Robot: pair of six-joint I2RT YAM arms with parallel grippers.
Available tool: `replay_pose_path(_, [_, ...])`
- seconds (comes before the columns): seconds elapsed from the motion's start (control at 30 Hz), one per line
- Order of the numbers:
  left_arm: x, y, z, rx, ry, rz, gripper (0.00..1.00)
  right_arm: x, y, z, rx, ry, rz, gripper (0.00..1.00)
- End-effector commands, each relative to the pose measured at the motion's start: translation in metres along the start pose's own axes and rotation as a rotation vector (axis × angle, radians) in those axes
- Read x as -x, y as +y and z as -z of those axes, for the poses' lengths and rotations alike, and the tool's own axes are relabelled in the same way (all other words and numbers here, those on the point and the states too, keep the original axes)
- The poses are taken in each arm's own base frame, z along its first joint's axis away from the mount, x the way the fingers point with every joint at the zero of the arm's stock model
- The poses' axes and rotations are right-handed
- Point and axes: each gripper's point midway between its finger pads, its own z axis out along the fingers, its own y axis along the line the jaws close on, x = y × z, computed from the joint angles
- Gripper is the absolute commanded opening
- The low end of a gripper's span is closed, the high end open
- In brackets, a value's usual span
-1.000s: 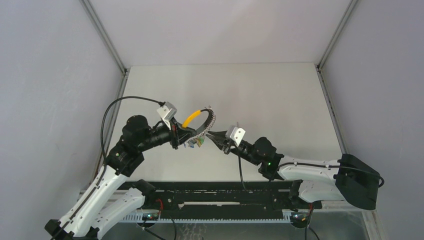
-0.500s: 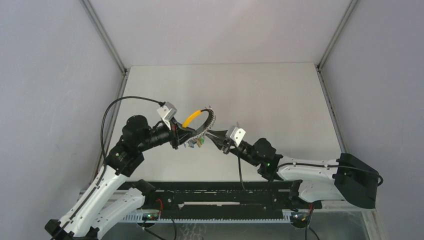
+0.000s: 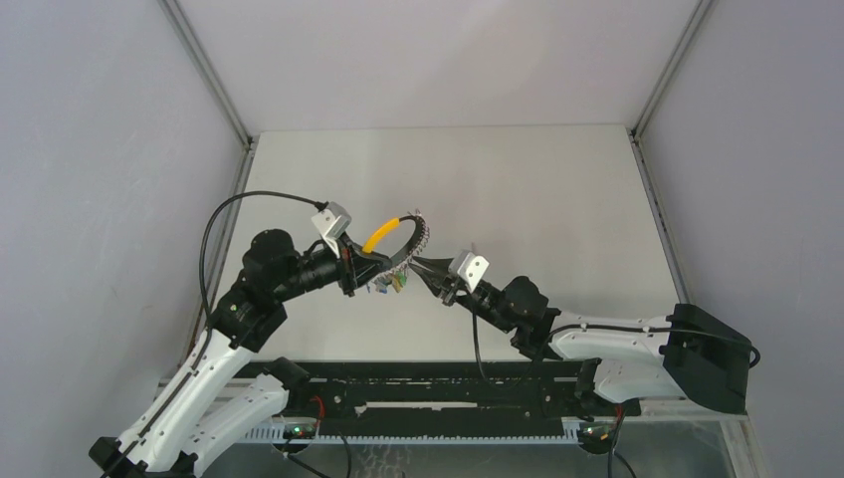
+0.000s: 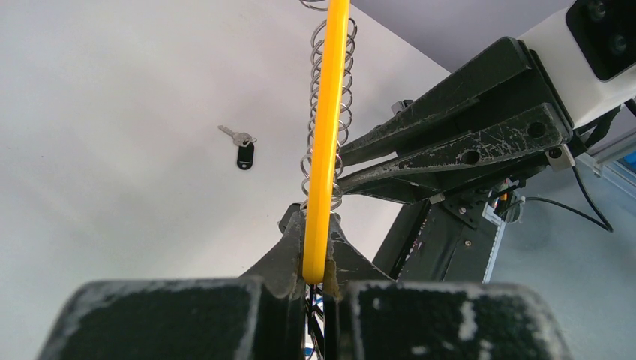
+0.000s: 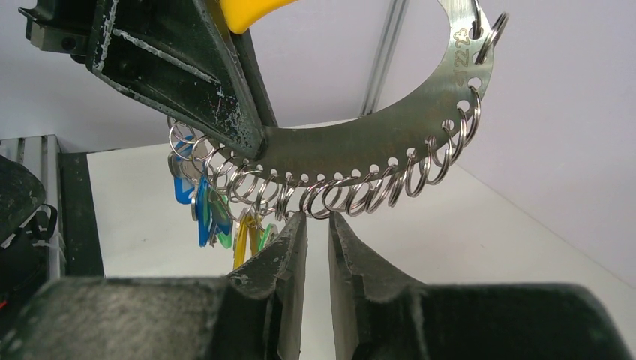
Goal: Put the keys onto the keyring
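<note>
**Left gripper** (image 4: pixel 315 244): the jaws are closed on the keyring (image 5: pixel 360 146). They clamp its metal plate edge-on, and the yellow band runs straight up and away from the fingertips. The ring is held clear of the table (image 4: pixel 112 112).

**Right gripper** (image 5: pixel 316 225): the jaws are parted by a narrow gap. The tips sit directly under the keyring's curved metal plate, at the row of small split rings (image 5: pixel 352 195) threaded through its punched holes. One split ring hangs right at the mouth of the gap. The tips do not pinch it. In the left wrist view the right fingers (image 4: pixel 450 142) come in from the side and meet the ring coil just above the left jaws.

**Markings:** numerals are stamped near the far end of the plate, up and to the right of the right jaws. They appear to read "22" and "23". No brand name can be read.

**Tags:** a bunch of blue, green and yellow tags (image 5: pixel 204 214) hangs from rings just left of the right jaws.

**Key** (image 4: pixel 244 154): silver head, short silver blade, black tag attached. It lies flat on the table, loose, beyond the left jaws and to their left, well apart from both grippers and from the ring.
</note>
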Motion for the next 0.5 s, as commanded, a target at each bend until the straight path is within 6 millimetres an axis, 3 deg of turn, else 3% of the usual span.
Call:
replay_pose_path(0.0, [0.0262,-0.0094,0.0022,-0.033,-0.090,-0.042,0.00,0.0303,-0.0063,-0.0086,-0.036,-0.088,0.001,0.16])
replay_pose_path(0.47, [0.0269,-0.0080,0.0033,-0.019,-0.098,-0.032,0.00,0.0266,-0.0089,-0.0121,-0.075,-0.079,-0.014,0.16])
